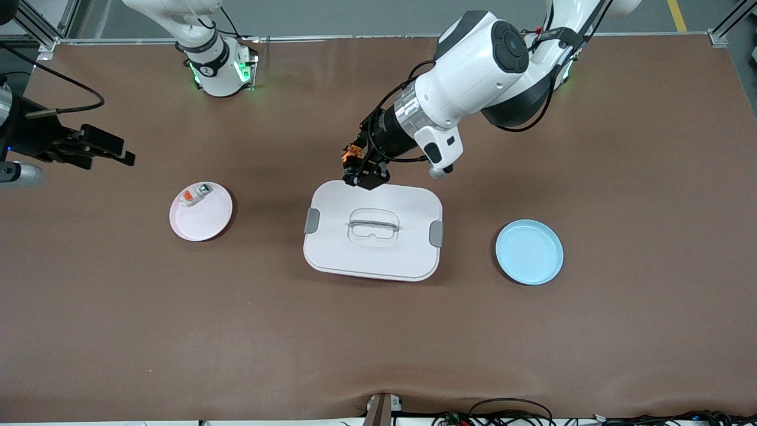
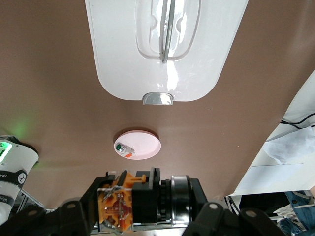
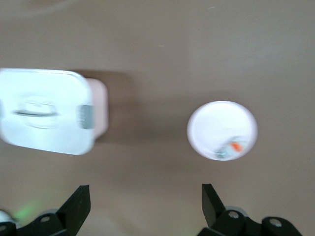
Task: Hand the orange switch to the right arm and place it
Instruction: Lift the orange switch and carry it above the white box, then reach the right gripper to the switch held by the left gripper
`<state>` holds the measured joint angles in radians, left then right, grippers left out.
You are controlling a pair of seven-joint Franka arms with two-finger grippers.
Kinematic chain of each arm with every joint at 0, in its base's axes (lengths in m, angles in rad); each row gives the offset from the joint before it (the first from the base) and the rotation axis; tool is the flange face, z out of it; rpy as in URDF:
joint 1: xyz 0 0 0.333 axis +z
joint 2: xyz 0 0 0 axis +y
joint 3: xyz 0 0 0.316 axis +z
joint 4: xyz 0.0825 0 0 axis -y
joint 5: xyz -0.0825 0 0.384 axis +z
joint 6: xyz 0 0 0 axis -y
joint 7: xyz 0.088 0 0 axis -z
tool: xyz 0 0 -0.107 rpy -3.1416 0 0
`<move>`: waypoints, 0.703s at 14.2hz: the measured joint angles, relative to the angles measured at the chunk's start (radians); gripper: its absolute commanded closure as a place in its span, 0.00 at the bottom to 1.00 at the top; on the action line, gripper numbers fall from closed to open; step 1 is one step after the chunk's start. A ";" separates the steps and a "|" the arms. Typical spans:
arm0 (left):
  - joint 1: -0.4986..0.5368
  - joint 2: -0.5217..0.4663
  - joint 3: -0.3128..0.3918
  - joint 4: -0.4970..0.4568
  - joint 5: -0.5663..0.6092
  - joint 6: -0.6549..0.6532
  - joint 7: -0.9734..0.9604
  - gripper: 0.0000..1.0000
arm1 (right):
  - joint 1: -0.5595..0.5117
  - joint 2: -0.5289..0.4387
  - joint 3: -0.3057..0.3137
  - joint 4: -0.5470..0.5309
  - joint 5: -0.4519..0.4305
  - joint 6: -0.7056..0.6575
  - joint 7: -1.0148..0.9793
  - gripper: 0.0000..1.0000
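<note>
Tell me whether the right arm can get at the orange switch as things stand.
Probably yes. The left gripper holds the orange switch in the air over the white box's edge, its orange end sticking out. The right gripper is open, and nothing stands between them.

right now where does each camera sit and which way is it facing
Front view: high across the table, facing the bases; left gripper holds the orange switch over the white lidded box; right gripper waits open.
Left wrist view: looks down past its fingers and the switch at the box and pink plate.
Right wrist view: above the table, open fingers showing.
Both wrist views share the box and plate.
</note>
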<state>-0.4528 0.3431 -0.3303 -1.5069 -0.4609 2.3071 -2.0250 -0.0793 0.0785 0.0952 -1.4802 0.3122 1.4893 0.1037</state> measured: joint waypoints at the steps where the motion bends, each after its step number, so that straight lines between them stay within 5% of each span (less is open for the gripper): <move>1: -0.001 0.000 0.000 0.000 0.000 0.000 0.000 0.65 | 0.000 -0.006 0.000 -0.025 0.067 0.031 0.019 0.00; 8: 0.000 0.000 0.004 0.002 0.001 0.001 0.000 0.65 | 0.068 -0.211 0.008 -0.360 0.460 0.370 0.061 0.00; 10: 0.000 0.001 0.005 0.002 0.001 0.001 0.000 0.65 | 0.149 -0.272 0.011 -0.454 0.511 0.507 0.089 0.00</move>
<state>-0.4528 0.3442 -0.3254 -1.5053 -0.4602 2.3079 -2.0250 0.0692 -0.1940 0.1066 -1.9338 0.8237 1.9967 0.1923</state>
